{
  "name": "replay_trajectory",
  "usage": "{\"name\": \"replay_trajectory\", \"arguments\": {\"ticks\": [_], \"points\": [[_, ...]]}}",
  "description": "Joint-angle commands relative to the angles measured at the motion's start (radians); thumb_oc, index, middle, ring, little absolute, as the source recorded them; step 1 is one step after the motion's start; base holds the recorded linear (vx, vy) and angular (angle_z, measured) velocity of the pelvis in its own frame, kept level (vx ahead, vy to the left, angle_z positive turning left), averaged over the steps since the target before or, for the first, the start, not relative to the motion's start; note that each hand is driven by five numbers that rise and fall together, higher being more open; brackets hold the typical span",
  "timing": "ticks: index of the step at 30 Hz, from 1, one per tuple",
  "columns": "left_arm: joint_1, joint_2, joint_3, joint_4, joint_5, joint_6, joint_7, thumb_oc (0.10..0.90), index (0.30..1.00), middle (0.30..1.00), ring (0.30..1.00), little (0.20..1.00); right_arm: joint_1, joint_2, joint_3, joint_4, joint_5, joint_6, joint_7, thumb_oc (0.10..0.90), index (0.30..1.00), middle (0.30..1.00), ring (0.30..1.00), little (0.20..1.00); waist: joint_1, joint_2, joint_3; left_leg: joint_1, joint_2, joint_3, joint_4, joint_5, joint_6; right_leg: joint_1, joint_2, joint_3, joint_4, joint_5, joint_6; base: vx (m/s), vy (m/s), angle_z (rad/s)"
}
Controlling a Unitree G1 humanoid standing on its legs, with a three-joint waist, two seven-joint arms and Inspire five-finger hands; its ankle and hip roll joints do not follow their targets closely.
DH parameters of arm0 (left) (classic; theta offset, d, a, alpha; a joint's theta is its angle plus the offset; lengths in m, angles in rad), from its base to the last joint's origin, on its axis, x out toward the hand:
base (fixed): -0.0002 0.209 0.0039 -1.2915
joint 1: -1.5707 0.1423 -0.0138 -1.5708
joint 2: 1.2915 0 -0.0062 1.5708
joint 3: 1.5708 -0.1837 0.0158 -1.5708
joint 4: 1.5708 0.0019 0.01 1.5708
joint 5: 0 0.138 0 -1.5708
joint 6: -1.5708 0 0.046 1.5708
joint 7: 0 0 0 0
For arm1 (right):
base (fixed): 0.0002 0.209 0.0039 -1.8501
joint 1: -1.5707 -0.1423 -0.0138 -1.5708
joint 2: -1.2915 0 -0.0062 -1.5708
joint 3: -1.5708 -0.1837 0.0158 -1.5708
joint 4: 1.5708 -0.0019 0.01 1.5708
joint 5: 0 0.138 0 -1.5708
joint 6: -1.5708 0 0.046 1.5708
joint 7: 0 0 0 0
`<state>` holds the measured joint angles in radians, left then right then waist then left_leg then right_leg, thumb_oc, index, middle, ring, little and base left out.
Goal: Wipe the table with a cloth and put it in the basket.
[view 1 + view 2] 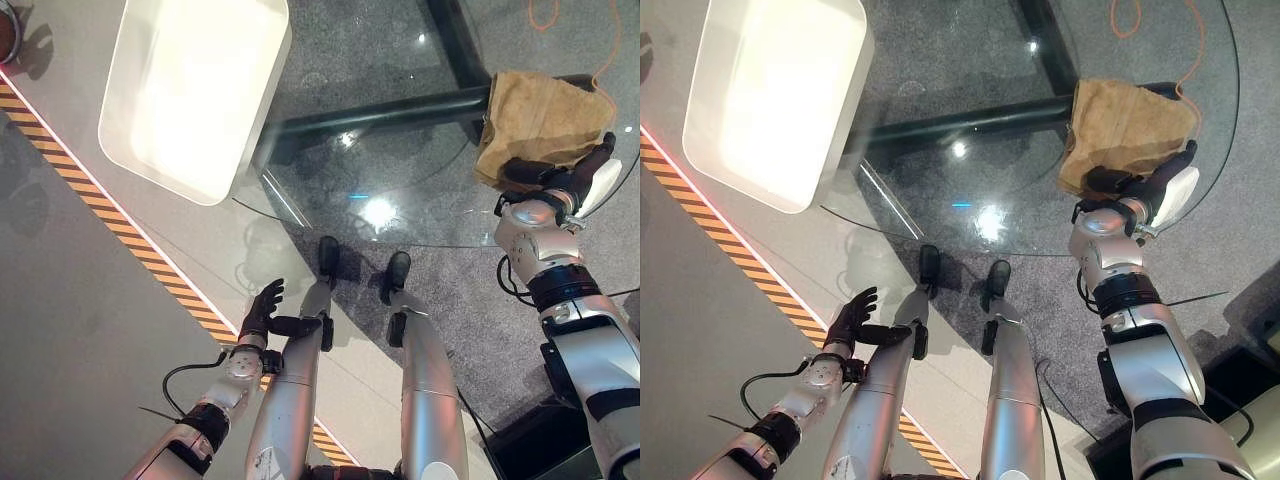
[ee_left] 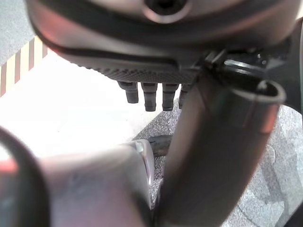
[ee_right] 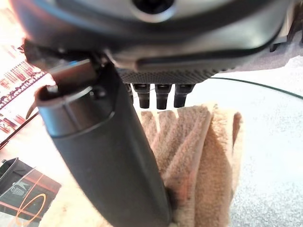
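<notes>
Clearly the cloth is lain on by the right hand at the glass table's right edge — fingers apparently flat, not pinching — while the left hand, fingers spread, is held well apart, and the white basket is set far left.

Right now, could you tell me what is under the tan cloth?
The cloth lies on the glass table, with the right hand on its near edge. The glass beneath it is covered.

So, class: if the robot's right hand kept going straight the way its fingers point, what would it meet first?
The cloth: the right hand already rests at its near edge on the glass table, fingers pointing across it.
</notes>
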<state>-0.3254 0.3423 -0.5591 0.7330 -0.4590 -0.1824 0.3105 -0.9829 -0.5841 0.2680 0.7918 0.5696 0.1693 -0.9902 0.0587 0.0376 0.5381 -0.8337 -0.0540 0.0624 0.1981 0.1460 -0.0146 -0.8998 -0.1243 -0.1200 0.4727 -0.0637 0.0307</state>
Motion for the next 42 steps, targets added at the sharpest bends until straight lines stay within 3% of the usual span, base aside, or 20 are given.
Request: {"name": "replay_trajectory", "arguments": {"ticks": [1, 7, 14, 22, 28, 34, 42], "points": [[0.070, -0.005, -0.018, -0.024, -0.025, -0.030, 0.029, 0.800, 0.900, 0.900, 0.900, 0.900, -0.015, -0.128, 0.036, 0.055, -0.058, 0.047, -0.082, 0.800, 0.900, 0.900, 0.900, 0.900, 0.021, 0.051, -0.018, -0.042, -0.018, -0.040, 0.177, -0.163, 0.010, 0.007, 0.004, -0.016, -0.141, 0.127, 0.055, 0.00, 0.000, 0.00], [0.073, -0.009, -0.024, -0.026, -0.037, -0.035, 0.024, 0.800, 0.900, 0.900, 0.900, 0.900, -0.023, -0.119, 0.041, 0.037, -0.130, 0.033, -0.200, 0.800, 0.900, 0.900, 0.900, 0.900, 0.020, 0.059, -0.018, -0.043, -0.019, -0.044, 0.180, -0.164, 0.007, 0.006, 0.002, -0.014, -0.141, 0.127, 0.058, 0.00, 0.000, 0.00], [0.085, -0.021, -0.019, -0.033, -0.040, -0.040, 0.027, 0.800, 0.900, 0.900, 0.900, 0.900, 0.048, -0.096, 0.002, -0.134, -0.204, 0.032, -0.267, 0.800, 0.900, 0.900, 0.900, 0.900, 0.003, 0.048, -0.018, -0.033, -0.015, -0.031, 0.168, -0.164, 0.010, 0.008, 0.012, -0.006, -0.136, 0.122, 0.060, 0.00, 0.005, -0.01], [0.065, -0.027, 0.001, -0.033, -0.038, -0.030, 0.035, 0.800, 0.900, 0.900, 0.900, 0.900, 0.103, -0.086, -0.010, -0.200, -0.224, 0.084, -0.250, 0.800, 0.900, 0.900, 0.900, 0.900, -0.010, 0.044, -0.018, -0.043, -0.012, -0.024, 0.175, -0.165, 0.011, 0.000, 0.013, 0.005, -0.138, 0.126, 0.064, 0.00, 0.002, 0.00], [0.066, -0.029, -0.004, -0.004, -0.037, -0.033, 0.029, 0.800, 0.900, 0.900, 0.900, 0.900, 0.054, -0.096, 0.012, -0.100, -0.147, 0.066, -0.199, 0.800, 0.900, 0.900, 0.900, 0.900, -0.001, 0.053, -0.018, -0.044, -0.016, -0.027, 0.176, -0.169, 0.013, -0.007, 0.010, 0.003, -0.135, 0.129, 0.065, 0.00, 0.000, 0.00], [0.070, -0.023, -0.013, 0.001, -0.040, -0.047, 0.022, 0.800, 0.900, 0.900, 0.900, 0.900, 0.015, -0.108, 0.027, -0.009, -0.036, -0.004, -0.141, 0.800, 0.900, 0.900, 0.900, 0.900, 0.008, 0.064, -0.018, -0.043, -0.018, -0.024, 0.171, -0.164, 0.010, -0.002, 0.005, -0.007, -0.144, 0.130, 0.061, 0.00, 0.000, 0.00], [0.073, -0.007, -0.023, -0.023, -0.041, -0.034, 0.020, 0.800, 0.900, 0.900, 0.900, 0.900, -0.020, -0.116, 0.022, 0.063, 0.234, -0.110, 0.058, 0.800, 0.900, 0.900, 0.900, 0.900, 0.021, 0.069, -0.018, -0.051, -0.022, -0.035, 0.173, -0.162, 0.008, -0.011, 0.002, -0.016, -0.140, 0.129, 0.056, 0.00, 0.000, 0.00]]}}
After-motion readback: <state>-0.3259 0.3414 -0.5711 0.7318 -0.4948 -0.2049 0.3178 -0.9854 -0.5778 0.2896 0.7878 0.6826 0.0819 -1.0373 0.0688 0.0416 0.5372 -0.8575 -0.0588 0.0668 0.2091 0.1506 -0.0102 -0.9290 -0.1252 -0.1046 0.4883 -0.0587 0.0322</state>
